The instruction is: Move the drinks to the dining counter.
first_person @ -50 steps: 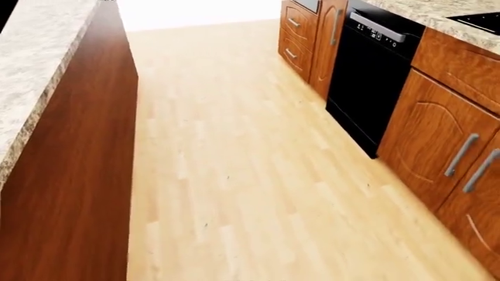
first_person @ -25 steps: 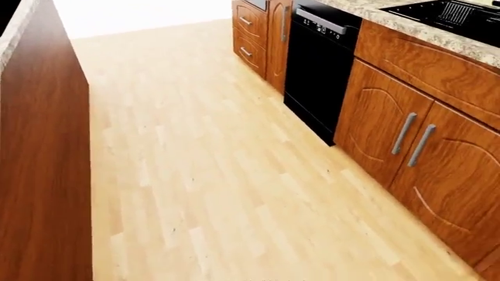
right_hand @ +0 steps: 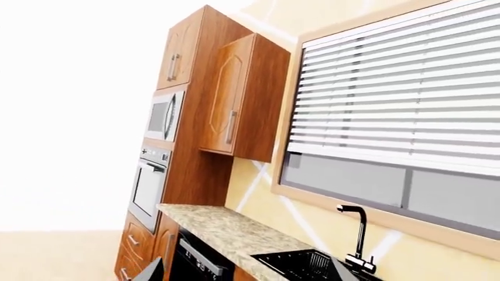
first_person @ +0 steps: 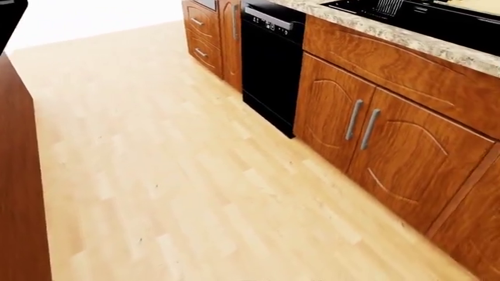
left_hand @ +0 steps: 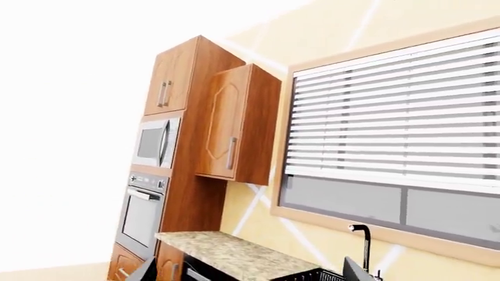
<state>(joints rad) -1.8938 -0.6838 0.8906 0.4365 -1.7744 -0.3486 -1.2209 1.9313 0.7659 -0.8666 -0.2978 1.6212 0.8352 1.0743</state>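
Floor (first_person: 172, 175): pale blond wood planks
Dishwasher (first_person: 270, 64): black
Cabinet doors (first_person: 390, 152) beside dishwasher: reddish-brown wood grain, silver handles
Countertop (first_person: 406, 38) above dishwasher: beige speckled granite
Sink (right_hand: 301, 263): black
Blinds (right_hand: 399, 111): white slats
Wall (right_hand: 258, 193): cream-yellow

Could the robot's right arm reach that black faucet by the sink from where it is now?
Probably not yet. In the right wrist view the faucet stands well beyond the gripper, at the back of the counter behind the sink. The head view shows open floor before the cabinets and no arm.
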